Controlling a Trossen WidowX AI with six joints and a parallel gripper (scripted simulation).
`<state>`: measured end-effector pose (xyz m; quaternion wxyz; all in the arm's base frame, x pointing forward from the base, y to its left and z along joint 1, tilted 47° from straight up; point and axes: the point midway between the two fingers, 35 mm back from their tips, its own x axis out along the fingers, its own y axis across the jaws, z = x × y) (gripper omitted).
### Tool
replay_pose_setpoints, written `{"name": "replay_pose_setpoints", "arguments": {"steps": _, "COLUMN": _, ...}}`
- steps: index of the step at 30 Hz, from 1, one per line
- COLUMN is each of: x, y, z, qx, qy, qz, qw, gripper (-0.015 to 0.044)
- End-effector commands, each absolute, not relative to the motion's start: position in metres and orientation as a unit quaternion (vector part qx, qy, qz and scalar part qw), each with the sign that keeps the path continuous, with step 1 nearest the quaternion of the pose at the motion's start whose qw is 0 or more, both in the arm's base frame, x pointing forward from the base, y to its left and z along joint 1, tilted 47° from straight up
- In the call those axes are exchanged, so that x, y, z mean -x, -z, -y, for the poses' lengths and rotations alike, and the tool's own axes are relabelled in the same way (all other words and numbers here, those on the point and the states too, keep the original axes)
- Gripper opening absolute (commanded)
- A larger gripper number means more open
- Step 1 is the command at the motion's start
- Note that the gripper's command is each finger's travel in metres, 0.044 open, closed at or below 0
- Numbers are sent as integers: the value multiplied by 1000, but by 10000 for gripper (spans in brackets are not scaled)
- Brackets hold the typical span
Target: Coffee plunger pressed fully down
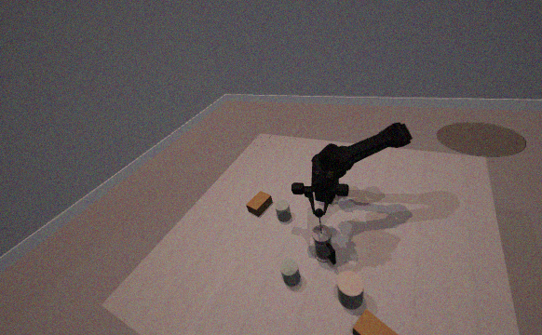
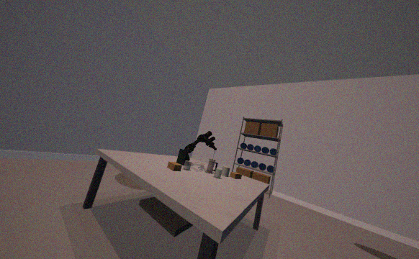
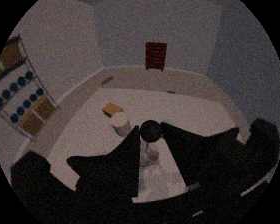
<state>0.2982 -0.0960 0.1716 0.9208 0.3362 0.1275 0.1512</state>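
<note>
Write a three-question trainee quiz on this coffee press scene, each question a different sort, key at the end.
1. True or false: the gripper is shut on the plunger knob.
2. Multiple choice: the rod above the coffee press looks A) fully down B) raised C) removed.
3. Fill in: the box nearest the arm's base is ___.

Key: 1 true; 2 B; 3 orange.
</note>
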Motion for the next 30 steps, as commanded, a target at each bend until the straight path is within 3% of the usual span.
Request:
{"name": "replay_pose_setpoints", "arguments": {"steps": 1, "x": -300, "y": -154, "z": 84, "qx": -350, "qy": -156, "qz": -144, "qw": 912, "gripper": 120}}
{"name": "replay_pose_setpoints", "arguments": {"steps": 30, "x": -314, "y": -121, "z": 52, "qx": -351, "qy": -156, "qz": -142, "qw": 912, "gripper": 120}}
